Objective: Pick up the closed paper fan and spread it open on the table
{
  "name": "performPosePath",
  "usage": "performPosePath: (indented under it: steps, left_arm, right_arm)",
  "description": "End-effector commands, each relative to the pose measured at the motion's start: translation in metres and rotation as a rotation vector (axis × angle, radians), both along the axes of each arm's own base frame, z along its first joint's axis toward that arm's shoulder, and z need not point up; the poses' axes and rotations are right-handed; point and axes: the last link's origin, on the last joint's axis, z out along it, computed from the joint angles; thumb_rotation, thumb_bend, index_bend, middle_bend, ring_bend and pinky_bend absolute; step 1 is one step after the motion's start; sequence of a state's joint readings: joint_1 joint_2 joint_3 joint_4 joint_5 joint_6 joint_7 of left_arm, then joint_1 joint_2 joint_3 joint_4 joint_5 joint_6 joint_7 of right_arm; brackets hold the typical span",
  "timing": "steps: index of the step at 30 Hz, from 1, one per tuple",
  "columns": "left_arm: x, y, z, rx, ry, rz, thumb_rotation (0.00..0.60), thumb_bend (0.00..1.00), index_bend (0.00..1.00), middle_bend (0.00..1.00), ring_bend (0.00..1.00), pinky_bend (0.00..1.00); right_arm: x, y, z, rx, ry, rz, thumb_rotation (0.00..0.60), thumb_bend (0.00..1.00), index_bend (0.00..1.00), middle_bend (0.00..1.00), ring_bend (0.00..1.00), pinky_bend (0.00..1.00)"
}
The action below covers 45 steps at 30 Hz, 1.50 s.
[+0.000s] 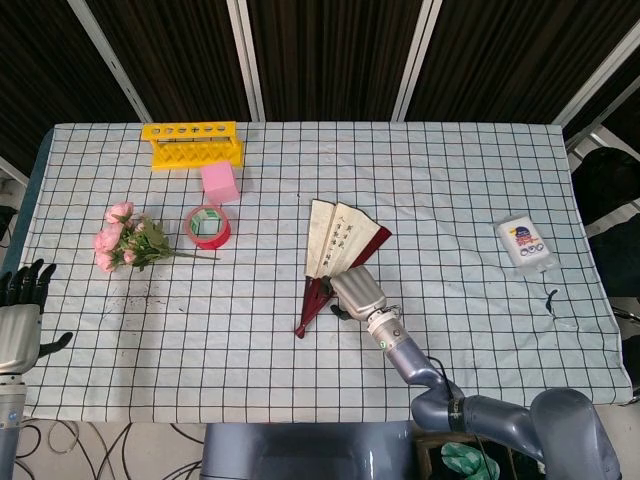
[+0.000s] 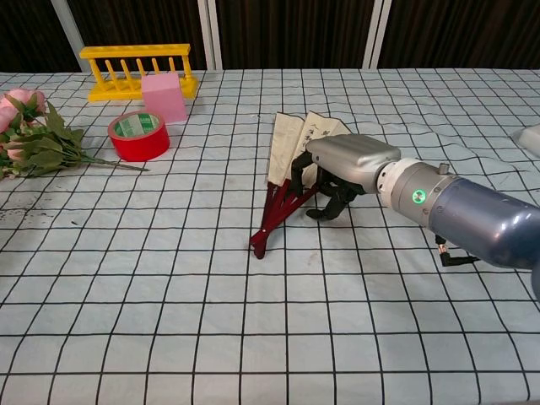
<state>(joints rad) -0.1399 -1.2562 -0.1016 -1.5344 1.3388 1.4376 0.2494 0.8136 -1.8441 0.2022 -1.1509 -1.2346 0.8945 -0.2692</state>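
Two hands show at this moment, and only the right hand is at work: it lies palm down over the paper fan near the middle of the checked tablecloth, its dark fingers curled down onto the red ribs where they fan out from the pivot. Whether those fingers actually grip the ribs or only press on them cannot be told from either view. The fan slants up from the cloth, partly spread, with cream leaves bearing dark writing pointing to the far side and the red pivot end pointing near and left, clear of the hand. The left hand hangs at the near left edge of the table, fingers apart and nothing in them, well apart from the fan. To the left of the fan sits a roll of red tape, with a pink block just beyond it and a yellow rack farther still, at the far left. A bunch of pink flowers lies left of the tape, its stem reaching toward the roll. Far to the right, near the table's right edge, rests a small white packet.
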Motion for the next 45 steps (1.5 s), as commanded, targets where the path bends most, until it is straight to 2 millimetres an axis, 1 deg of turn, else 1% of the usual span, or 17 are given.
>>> performPosePath:
  steps: [1, 7, 14, 27, 33, 36, 45]
  left_arm:
    - [-0.0002, 0.0000, 0.0000, 0.001, 0.000, 0.000, 0.600, 0.01, 0.00, 0.00, 0.00, 0.00]
    - [-0.0003, -0.0002, -0.0007, -0.003, 0.002, 0.000, 0.600, 0.01, 0.00, 0.00, 0.00, 0.00]
    - [-0.0001, -0.0004, -0.0007, -0.002, -0.001, 0.001, 0.600, 0.01, 0.00, 0.00, 0.00, 0.00]
    - [-0.0004, 0.0000, -0.0001, 0.000, -0.004, 0.004, 0.600, 0.01, 0.00, 0.00, 0.00, 0.00]
    - [-0.0002, 0.0001, 0.0000, 0.000, -0.006, 0.003, 0.600, 0.01, 0.00, 0.00, 0.00, 0.00]
    - [-0.0003, 0.0000, 0.0002, 0.001, -0.008, 0.004, 0.600, 0.01, 0.00, 0.00, 0.00, 0.00]
    - [0.0002, -0.0002, 0.0005, 0.003, -0.013, 0.002, 0.600, 0.01, 0.00, 0.00, 0.00, 0.00]
  right_arm:
    - [-0.0004, 0.0002, 0.0000, 0.000, 0.002, 0.001, 0.600, 0.28, 0.47, 0.93, 1.00, 0.91]
    - [-0.0008, 0.0001, 0.0012, 0.000, 0.002, 0.004, 0.600, 0.32, 0.47, 0.93, 1.00, 0.91]
    - [-0.0014, -0.0003, 0.0022, 0.000, 0.001, 0.003, 0.600, 0.35, 0.47, 0.93, 1.00, 0.91]
    - [-0.0021, 0.0017, -0.0025, 0.008, 0.009, 0.003, 0.600, 0.36, 0.48, 0.93, 1.00, 0.91]
    - [-0.0011, 0.0023, -0.0030, 0.006, 0.004, 0.003, 0.600, 0.36, 0.51, 0.93, 1.00, 0.91]
    - [-0.0014, 0.0031, -0.0036, 0.008, 0.005, 0.003, 0.600, 0.39, 0.53, 0.93, 1.00, 0.91]
    - [-0.0014, 0.0055, -0.0020, 0.009, -0.011, 0.006, 0.600, 0.57, 0.65, 0.93, 1.00, 0.91]
